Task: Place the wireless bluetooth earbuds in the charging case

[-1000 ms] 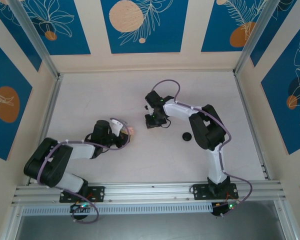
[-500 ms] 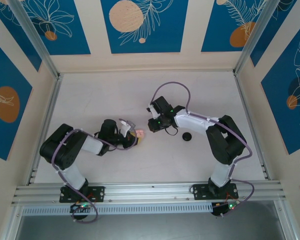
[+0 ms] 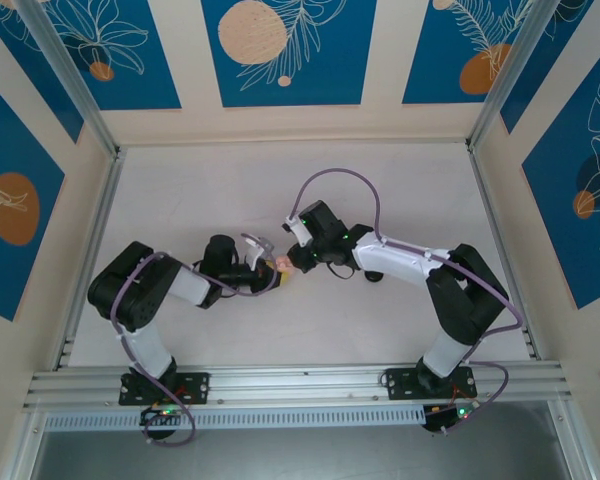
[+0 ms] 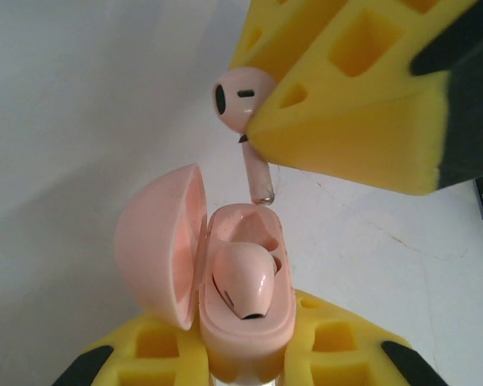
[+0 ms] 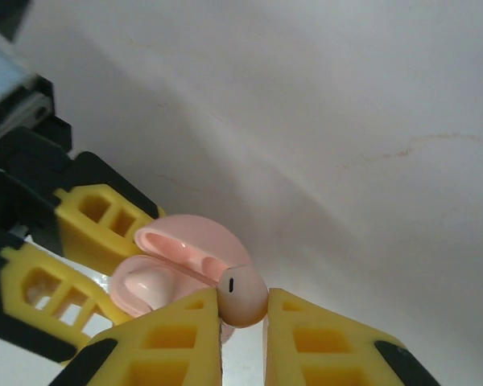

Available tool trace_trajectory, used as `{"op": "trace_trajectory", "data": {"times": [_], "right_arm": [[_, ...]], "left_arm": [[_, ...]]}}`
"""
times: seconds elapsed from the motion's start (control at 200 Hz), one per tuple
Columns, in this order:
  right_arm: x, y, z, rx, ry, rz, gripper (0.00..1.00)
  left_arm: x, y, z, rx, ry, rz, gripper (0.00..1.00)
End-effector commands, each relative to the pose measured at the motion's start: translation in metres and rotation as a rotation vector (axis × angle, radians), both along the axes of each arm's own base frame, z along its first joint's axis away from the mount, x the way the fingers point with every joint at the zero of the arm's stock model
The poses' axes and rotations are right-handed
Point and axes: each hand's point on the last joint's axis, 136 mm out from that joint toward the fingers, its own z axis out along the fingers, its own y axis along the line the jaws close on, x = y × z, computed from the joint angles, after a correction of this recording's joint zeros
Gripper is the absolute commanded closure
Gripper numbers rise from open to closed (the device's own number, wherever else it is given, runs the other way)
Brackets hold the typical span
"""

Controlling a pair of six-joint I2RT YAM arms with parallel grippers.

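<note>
My left gripper (image 4: 245, 358) is shut on the base of the pink charging case (image 4: 249, 326). The case's lid (image 4: 161, 241) stands open to the left, and one pale pink earbud (image 4: 243, 281) sits in it. My right gripper (image 5: 243, 322) is shut on a second pink earbud (image 5: 241, 296), pinched by its head between yellow pads. That earbud (image 4: 237, 98) hangs stem-down, with the stem tip (image 4: 262, 191) just over the case's empty slot. From above, both grippers meet at the case (image 3: 279, 268) in mid-table.
A small black object (image 3: 373, 276) lies on the white table just behind the right forearm, partly covered by it. Metal rails (image 3: 280, 380) border the near edge, and patterned walls close in the other sides.
The right gripper has risen with its earbud to reach the case. The left gripper has carried the case slightly right to meet it.
</note>
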Motion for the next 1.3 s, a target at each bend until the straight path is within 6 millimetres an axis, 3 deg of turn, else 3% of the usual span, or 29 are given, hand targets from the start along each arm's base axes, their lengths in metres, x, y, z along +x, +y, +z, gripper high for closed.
{"op": "trace_trajectory", "data": {"times": [0.0, 0.385, 0.92, 1.145, 1.295], "right_arm": [[-0.002, 0.001, 0.009, 0.001, -0.055, 0.032, 0.83], [-0.005, 0.003, 0.005, -0.052, -0.090, 0.067, 0.83], [-0.037, 0.013, 0.015, 0.038, -0.063, 0.203, 0.82], [-0.034, 0.015, 0.009, 0.054, -0.026, 0.186, 0.82], [-0.033, 0.015, 0.017, 0.096, -0.014, 0.179, 0.81]], "left_arm": [[0.001, -0.010, 0.016, -0.065, -0.028, -0.039, 0.86], [0.003, -0.013, 0.027, -0.107, -0.030, -0.035, 0.86], [0.006, -0.013, 0.032, -0.110, -0.043, -0.028, 0.86], [0.006, -0.014, 0.038, -0.116, -0.058, -0.033, 0.86], [0.004, -0.012, 0.035, -0.101, -0.076, -0.035, 0.86]]}}
